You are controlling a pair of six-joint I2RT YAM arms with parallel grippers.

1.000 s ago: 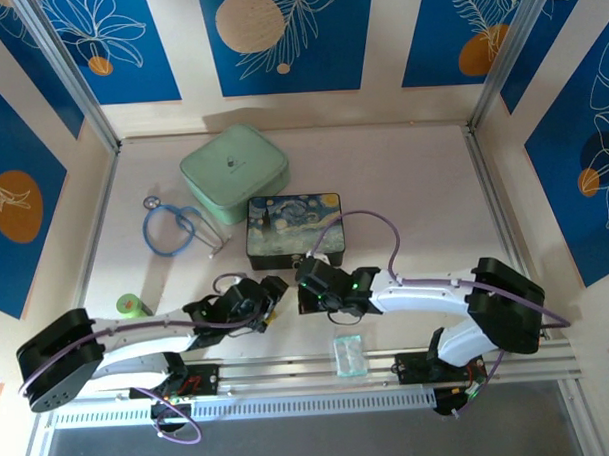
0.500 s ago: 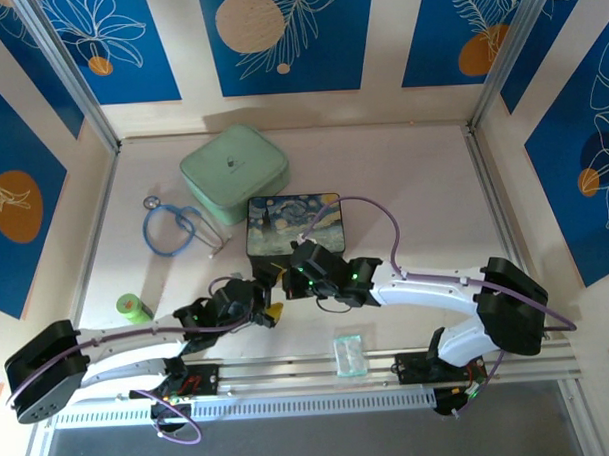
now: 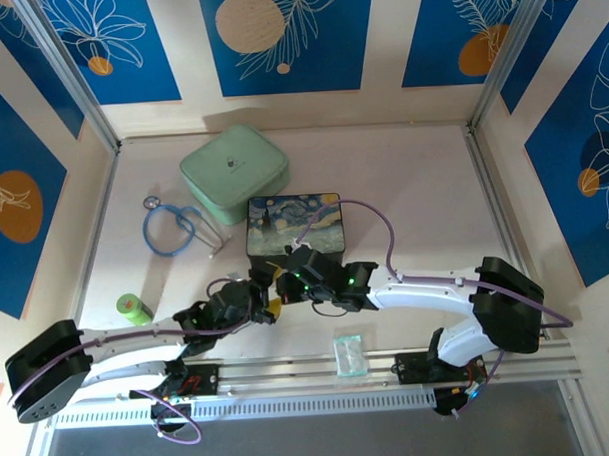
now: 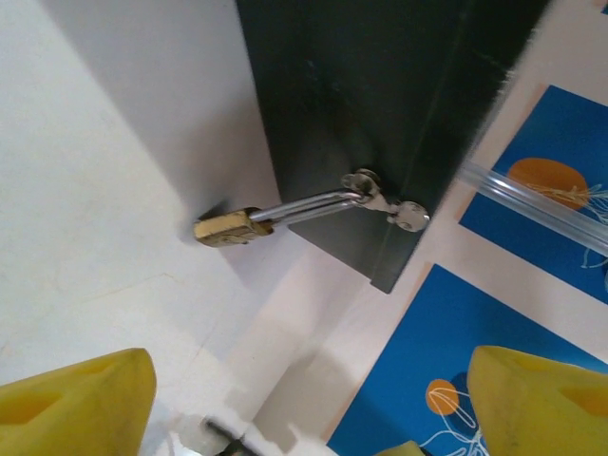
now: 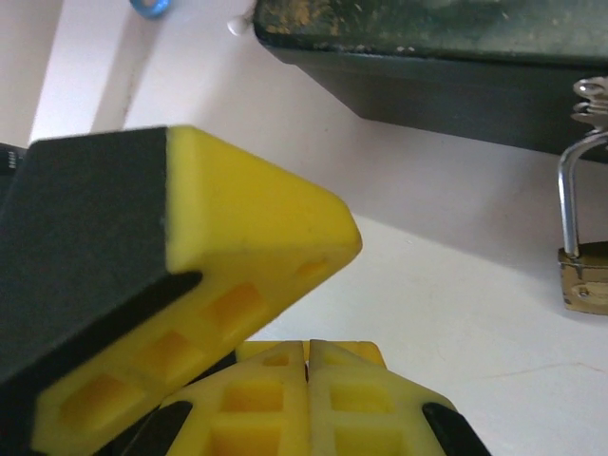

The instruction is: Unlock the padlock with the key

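Step in hand, as judged: approach, before any grip on the lock.

Left of centre in the top view, the left claw (image 3: pixel 271 303) is hovering at the near face of the dark painted box with a swirling blue lid (image 3: pixel 294 223). In its wrist view the left claw (image 4: pixel 304 408) is standing wide, yellow tips at the two lower corners, gripping nothing.

Mid-frame there, the small brass-gold padlock with a silver shackle (image 4: pixel 228 228) is hanging locked through the box's metal clasp (image 4: pixel 366 185), its body apparently resting on the white desk (image 4: pixel 95 237).

Just right, the right claw (image 3: pixel 283 279) is pointing at the same face. Its own view is showing the right claw (image 5: pixel 309 399) pressed shut and the padlock (image 5: pixel 584 275) at the right edge. Whether the key is pinched there, I cannot tell.

Next move is calling for the left claw to close on the brass body and steady it, keyhole facing the right claw.
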